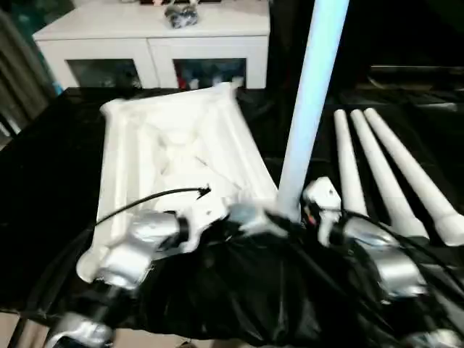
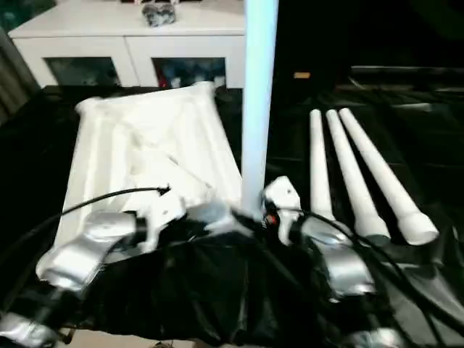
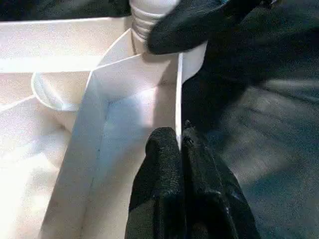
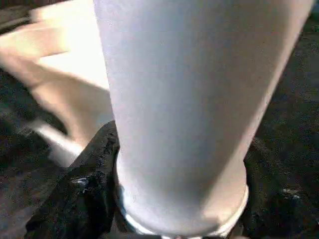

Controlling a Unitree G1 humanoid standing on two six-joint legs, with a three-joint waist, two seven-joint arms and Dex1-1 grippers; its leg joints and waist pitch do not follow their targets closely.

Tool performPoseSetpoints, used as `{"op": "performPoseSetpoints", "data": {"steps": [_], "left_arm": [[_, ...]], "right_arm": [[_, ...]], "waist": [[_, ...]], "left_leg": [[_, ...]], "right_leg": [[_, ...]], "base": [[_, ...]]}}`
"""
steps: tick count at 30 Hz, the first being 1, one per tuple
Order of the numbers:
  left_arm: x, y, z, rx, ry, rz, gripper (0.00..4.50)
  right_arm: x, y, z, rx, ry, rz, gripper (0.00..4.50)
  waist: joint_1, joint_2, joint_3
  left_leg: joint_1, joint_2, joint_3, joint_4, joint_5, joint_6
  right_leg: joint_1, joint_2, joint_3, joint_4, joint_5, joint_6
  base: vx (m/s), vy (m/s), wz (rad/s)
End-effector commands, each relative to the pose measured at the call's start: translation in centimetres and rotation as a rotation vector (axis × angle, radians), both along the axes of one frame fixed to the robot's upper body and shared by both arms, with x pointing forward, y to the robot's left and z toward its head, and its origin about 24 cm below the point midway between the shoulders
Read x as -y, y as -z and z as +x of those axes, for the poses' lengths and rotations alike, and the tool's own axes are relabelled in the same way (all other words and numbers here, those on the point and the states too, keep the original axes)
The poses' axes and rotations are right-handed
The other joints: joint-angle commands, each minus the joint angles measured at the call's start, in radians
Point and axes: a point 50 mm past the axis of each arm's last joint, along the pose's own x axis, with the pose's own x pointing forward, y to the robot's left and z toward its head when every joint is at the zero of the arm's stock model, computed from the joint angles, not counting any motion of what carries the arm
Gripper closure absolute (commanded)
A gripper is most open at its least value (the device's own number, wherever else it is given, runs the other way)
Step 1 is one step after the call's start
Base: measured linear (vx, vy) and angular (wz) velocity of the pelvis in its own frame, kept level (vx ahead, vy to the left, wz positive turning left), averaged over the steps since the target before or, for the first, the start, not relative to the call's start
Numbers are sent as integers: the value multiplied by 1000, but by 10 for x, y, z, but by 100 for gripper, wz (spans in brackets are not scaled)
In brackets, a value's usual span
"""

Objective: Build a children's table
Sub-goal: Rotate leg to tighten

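Left end effector: we see it pinching the tabletop rim.
Right end effector: clamps upright leg.
Advice: we keep it plumb over the near-right socket.

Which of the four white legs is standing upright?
The leg held by the right hand at the tabletop corner; the other three legs lie side by side on the black surface.
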Motion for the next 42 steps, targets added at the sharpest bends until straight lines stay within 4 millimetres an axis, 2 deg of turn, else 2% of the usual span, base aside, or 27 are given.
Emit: {"op": "performPoseSetpoints", "data": {"steps": [1, 3, 5, 7, 8, 9, 10, 12, 13, 14, 15, 19, 22, 24, 25, 26, 27, 29, 30, 31, 32, 35, 36, 37, 42], "left_arm": [[32, -8, 4, 40, -14, -51, 450], [47, -10, 4, 39, -29, -74, 450], [51, -11, 3, 39, -28, -83, 450], [57, -12, 3, 40, -25, -89, 450], [59, -13, 2, 42, -13, -91, 450], [59, -13, 2, 40, -7, -89, 450], [59, -13, 2, 40, -5, -88, 450], [57, -12, 2, 42, 2, -79, 450], [51, -13, 2, 51, 26, -69, 450], [51, -13, 2, 51, 26, -69, 450], [46, -14, 0, 52, 51, -65, 450], [35, -14, -3, 48, 111, -45, 450], [25, -12, -5, 35, 140, -27, 450], [17, -12, -6, 26, 156, -18, 450], [10, -13, -6, 24, 171, -7, 450], [10, -13, -6, 24, 171, -7, 450], [2, -13, -7, 20, 186, 5, 450], [-2, -14, -7, 17, 195, 10, 450], [-8, -14, -8, 11, 211, 18, 450], [-8, -14, -8, 11, 212, 19, 450], [-15, -15, -8, 3, 228, 27, 450], [-21, -15, -9, -6, 237, 32, 450], [-21, -15, -9, -8, 241, 34, 450], [-22, -15, -10, -11, 248, 37, 450], [-25, -14, -10, -16, 255, 43, 450]], "right_arm": [[-43, 22, -8, -103, 2, 17, 180], [-57, 24, -3, -117, 122, 49, 180], [-62, 23, -2, -122, 148, 61, 180], [-68, 20, -1, -114, 160, 91, 180], [-69, 18, 1, -90, 166, 89, 145], [-67, 17, 1, -93, 169, 101, 124], [-66, 17, 2, -96, 171, 107, 124], [-62, 16, 3, -83, 166, 93, 90], [-50, 13, 7, -26, 150, 26, 90], [-50, 13, 7, -25, 150, 24, 81], [-40, 10, 10, 1, 134, -2, 81], [-24, 5, 12, 22, 57, -28, 81], [-15, 2, 11, 38, -23, -59, 81], [-9, 1, 9, 43, -103, -99, 81], [-3, 1, 5, 35, -183, -124, 81], [-3, 1, 5, 35, -183, -124, 81], [1, 0, -2, 9, -298, -127, 81], [2, -1, -6, -8, -356, -118, 81], [4, -4, -13, -35, -445, -99, 81], [4, -4, -14, -36, -447, -98, 81], [6, -7, -20, -67, -536, -83, 107], [9, -7, -25, -98, -611, -88, 120], [10, -7, -25, -106, -623, -94, 148], [12, -6, -26, -118, -639, -101, 156], [13, -7, -30, -148, -688, -103, 173]], "waist": [[-1, -12, -41], [-5, -10, -41], [-5, -9, -41], [-4, -7, -42], [-4, -7, -42], [-4, -7, -43], [-5, -3, -43], [-5, -5, -43], [-4, -1, -44], [-4, -3, -46], [-3, -1, -46], [0, -4, -52], [3, -3, -58], [4, -6, -59], [5, -6, -58], [6, -6, -56], [7, -10, -56], [13, -6, -52], [16, -11, -53], [19, -10, -51], [23, -11, -52], [31, -10, -52], [32, -10, -52], [32, -11, -52], [33, -12, -54]], "left_leg": [[9, 58, -27, -87, -261, 7], [6, 58, -29, -89, -259, 2], [8, 57, -29, -89, -272, 5], [6, 59, -29, -90, -271, 9], [4, 59, -30, -92, -272, 12], [4, 59, -30, -91, -270, 12], [5, 59, -29, -91, -274, 13], [1, 59, -30, -92, -271, 18], [4, 60, -30, -91, -270, 18], [3, 59, -29, -89, -262, 20], [3, 59, -28, -88, -257, 22], [-4, 58, -27, -80, -185, 59], [-6, 59, -24, -68, -95, 104], [-6, 59, -22, -64, -78, 133], [-6, 58, -22, -63, -88, 137], [-6, 61, -22, -64, -97, 142], [-5, 61, -21, -64, -104, 142], [-2, 66, -21, -68, -140, 137], [-1, 67, -20, -68, -143, 134], [-1, 67, -21, -69, -145, 132], [-1, 68, -20, -69, -143, 130], [0, 69, -20, -68, -138, 130], [1, 69, -20, -68, -137, 127], [0, 68, -20, -68, -135, 125], [-1, 66, -21, -66, -125, 119]], "right_leg": [[29, -73, 44, -92, -296, -214], [28, -71, 43, -91, -292, -204], [26, -74, 44, -96, -315, -190], [26, -73, 45, -96, -301, -184], [27, -72, 44, -94, -290, -182], [27, -72, 44, -95, -281, -183], [26, -71, 45, -94, -266, -187], [29, -72, 44, -92, -255, -190], [27, -72, 45, -92, -247, -194], [28, -72, 45, -91, -229, -199], [29, -72, 45, -90, -217, -202], [38, -73, 43, -78, -114, -231], [41, -72, 39, -62, 35, -264], [41, -72, 38, -58, 72, -282], [41, -72, 37, -59, 64, -285], [42, -73, 37, -61, 42, -286], [41, -72, 36, -63, 28, -287], [39, -70, 36, -67, -33, -282], [39, -69, 36, -65, -43, -280], [39, -70, 36, -65, -49, -280], [38, -71, 37, -66, -51, -281], [35, -70, 36, -63, -45, -283], [35, -71, 37, -63, -49, -285], [35, -71, 37, -63, -50, -285], [37, -72, 37, -62, -43, -285]], "base": [[0, 0, 0], [0, 0, 0], [0, 0, 0], [0, 0, 0], [0, 0, 0], [0, 0, 0], [0, 0, 0], [0, 0, 0], [0, 0, 0], [0, 0, 0], [0, 0, 0], [0, 0, 0], [0, 0, 0], [0, 0, 0], [0, 0, 0], [0, 0, 0], [0, 0, 0], [0, 0, 0], [0, 0, 0], [0, 0, 0], [0, 0, 0], [0, 0, 0], [0, 0, 0], [0, 0, 0], [0, 0, 0]]}}
